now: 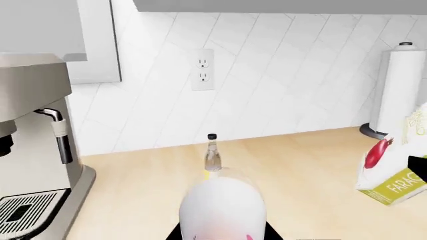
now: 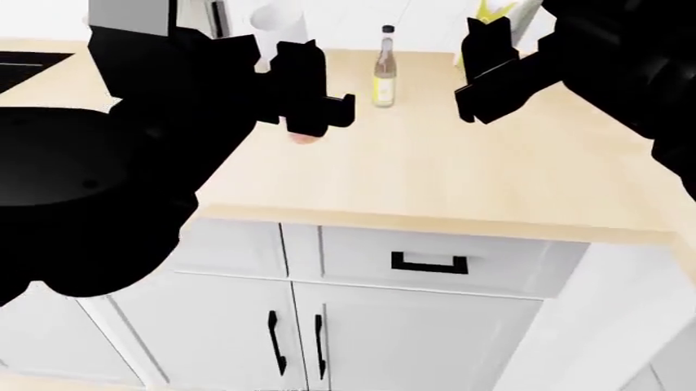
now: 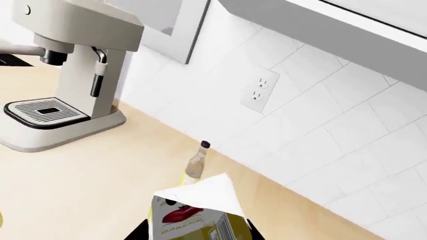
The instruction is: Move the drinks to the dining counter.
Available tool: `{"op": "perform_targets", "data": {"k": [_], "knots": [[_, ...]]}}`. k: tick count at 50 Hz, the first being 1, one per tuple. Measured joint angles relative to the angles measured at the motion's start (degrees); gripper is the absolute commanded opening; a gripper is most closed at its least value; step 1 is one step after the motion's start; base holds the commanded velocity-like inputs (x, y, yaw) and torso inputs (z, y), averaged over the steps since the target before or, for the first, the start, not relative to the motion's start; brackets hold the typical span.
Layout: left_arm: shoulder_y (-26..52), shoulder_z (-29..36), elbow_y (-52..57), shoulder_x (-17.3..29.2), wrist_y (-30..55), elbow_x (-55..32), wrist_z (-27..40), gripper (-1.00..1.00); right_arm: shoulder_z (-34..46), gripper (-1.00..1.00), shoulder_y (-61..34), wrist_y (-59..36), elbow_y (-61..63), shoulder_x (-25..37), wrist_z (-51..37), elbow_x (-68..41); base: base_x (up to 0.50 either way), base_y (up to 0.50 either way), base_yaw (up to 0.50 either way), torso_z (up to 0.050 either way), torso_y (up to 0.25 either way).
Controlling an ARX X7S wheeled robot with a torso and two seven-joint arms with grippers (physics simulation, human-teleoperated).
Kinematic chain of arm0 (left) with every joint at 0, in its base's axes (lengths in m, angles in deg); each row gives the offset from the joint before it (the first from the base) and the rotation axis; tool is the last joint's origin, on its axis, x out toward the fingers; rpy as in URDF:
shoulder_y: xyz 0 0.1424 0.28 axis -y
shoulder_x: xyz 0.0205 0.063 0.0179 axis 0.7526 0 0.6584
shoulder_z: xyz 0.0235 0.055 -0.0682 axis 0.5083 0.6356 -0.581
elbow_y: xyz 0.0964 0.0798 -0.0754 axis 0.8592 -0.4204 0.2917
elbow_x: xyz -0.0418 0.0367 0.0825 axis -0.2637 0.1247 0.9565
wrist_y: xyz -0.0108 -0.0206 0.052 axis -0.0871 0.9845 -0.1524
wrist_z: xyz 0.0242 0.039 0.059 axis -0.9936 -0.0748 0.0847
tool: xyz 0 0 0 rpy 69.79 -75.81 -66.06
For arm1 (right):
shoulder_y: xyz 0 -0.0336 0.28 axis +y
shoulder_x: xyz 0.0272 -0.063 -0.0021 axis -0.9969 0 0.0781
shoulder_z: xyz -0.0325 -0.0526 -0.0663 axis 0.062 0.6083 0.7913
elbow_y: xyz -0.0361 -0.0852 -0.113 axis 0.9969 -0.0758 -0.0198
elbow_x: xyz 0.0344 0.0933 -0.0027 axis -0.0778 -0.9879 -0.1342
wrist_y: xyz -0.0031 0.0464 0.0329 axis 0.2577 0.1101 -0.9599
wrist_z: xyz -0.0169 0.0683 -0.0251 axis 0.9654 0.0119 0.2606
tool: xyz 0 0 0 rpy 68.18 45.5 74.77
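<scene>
My left gripper (image 1: 223,233) is shut on the slim white bottle (image 1: 223,207) with the pink label; in the head view its pink base (image 2: 306,137) shows under the left gripper (image 2: 310,106). Across from it, my right gripper (image 3: 198,233) is shut on the white and yellow-green carton (image 3: 197,212), which hangs tilted (image 1: 393,172) over the worktop. The clear glass bottle (image 2: 384,77) with the black cap stands upright on the wood worktop (image 2: 490,171) between the two grippers, near the wall (image 1: 212,152) (image 3: 195,164). The dining counter is out of view.
A coffee machine (image 3: 60,75) stands on the worktop to the left (image 1: 33,150). At the right against the tiled wall is a paper towel roll (image 1: 400,90). A wall socket (image 1: 203,70) sits above the glass bottle. White cabinet doors and a drawer (image 2: 429,262) lie below the worktop's front edge.
</scene>
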Motion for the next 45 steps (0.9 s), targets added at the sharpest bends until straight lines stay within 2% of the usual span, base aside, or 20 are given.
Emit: {"op": "perform_targets", "data": {"k": [45], "knots": [[0.8, 0.0, 0.2, 0.3, -0.3, -0.2, -0.1, -1.0, 2.1, -1.0, -0.7, -1.0, -0.9, -0.9, -1.8, 1.4, 0.0, 0.0, 0.5, 0.001, 0.002]]}}
